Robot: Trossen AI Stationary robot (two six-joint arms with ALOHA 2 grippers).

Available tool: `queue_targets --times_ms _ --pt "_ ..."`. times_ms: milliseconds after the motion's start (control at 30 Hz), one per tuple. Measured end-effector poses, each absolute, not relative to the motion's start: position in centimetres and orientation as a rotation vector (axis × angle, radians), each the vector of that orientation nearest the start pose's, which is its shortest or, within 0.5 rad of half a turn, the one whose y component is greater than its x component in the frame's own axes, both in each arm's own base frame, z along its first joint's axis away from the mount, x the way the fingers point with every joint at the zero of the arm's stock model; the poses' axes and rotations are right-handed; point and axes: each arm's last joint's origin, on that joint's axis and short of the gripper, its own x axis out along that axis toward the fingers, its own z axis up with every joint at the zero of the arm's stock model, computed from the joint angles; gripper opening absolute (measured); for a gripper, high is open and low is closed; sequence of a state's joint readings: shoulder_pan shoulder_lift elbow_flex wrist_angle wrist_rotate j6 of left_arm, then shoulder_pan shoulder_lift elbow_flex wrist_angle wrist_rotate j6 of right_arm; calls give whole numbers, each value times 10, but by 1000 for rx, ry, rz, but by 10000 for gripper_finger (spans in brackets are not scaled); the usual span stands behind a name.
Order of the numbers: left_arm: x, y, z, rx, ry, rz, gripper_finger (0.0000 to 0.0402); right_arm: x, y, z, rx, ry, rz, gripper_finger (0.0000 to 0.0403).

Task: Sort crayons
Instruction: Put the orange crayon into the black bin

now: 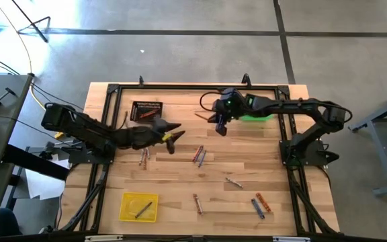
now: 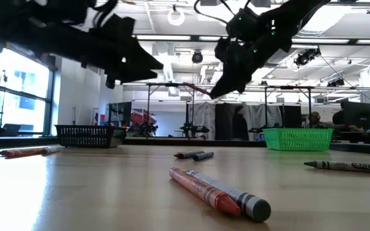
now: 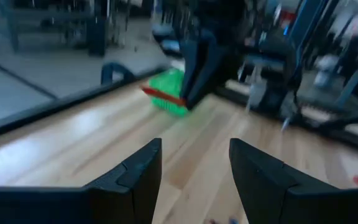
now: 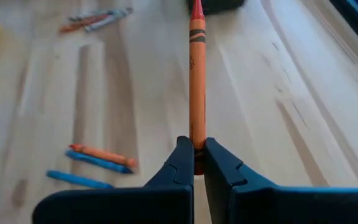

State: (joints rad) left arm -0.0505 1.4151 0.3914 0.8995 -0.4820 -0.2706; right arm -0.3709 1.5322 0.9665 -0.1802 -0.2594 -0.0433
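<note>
High view first, from left to right: the yellow tray [image 1: 140, 207] at lower left of the table [image 1: 261, 171] already holds one dark crayon, and the black tray [image 1: 146, 111] sits at upper left with reddish sticks inside. The left gripper [image 1: 175, 140] hangs just right of the black tray, its fingers partly open with nothing between them; the left wrist view confirms a bare gap. Loose crayons [image 1: 199, 156] lie scattered across the middle and lower right of the table, mostly in pairs that touch or nearly touch.

Further right, the right gripper [image 1: 219, 125] hovers near the upper middle, close beside the green basket [image 1: 257, 115]. Its fingers are pressed together on an orange crayon [image 4: 196, 74], pinching it at one end so that most of the length juts forward, free, past the fingertips.

These crayons look light, stiff and slender, with paper wrappers that should give fair friction, though the wax can snap under a sideways load. An end pinch like this one leaves a long lever, so I judge a bump could twist or break it; a grip nearer the middle, across the wrapper, would hold steadier.
</note>
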Motion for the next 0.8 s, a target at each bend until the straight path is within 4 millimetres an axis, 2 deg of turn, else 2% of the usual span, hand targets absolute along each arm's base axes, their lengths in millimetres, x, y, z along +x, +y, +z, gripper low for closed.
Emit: queue_targets --times_ms 133,433,533,667,800 --pt "241 2 170 -238 11 441 177 307 -104 228 169 626 -33 0" --pt "241 0 175 -160 -23 408 177 323 -77 240 79 482 109 0" --pt "242 -2 179 -125 -45 340 177 326 -69 243 62 457 125 0" --pt "243 -4 179 -115 -44 260 177 328 -65 245 51 431 138 0" --pt "243 -3 180 -116 -50 271 177 330 -66 249 36 382 135 0"
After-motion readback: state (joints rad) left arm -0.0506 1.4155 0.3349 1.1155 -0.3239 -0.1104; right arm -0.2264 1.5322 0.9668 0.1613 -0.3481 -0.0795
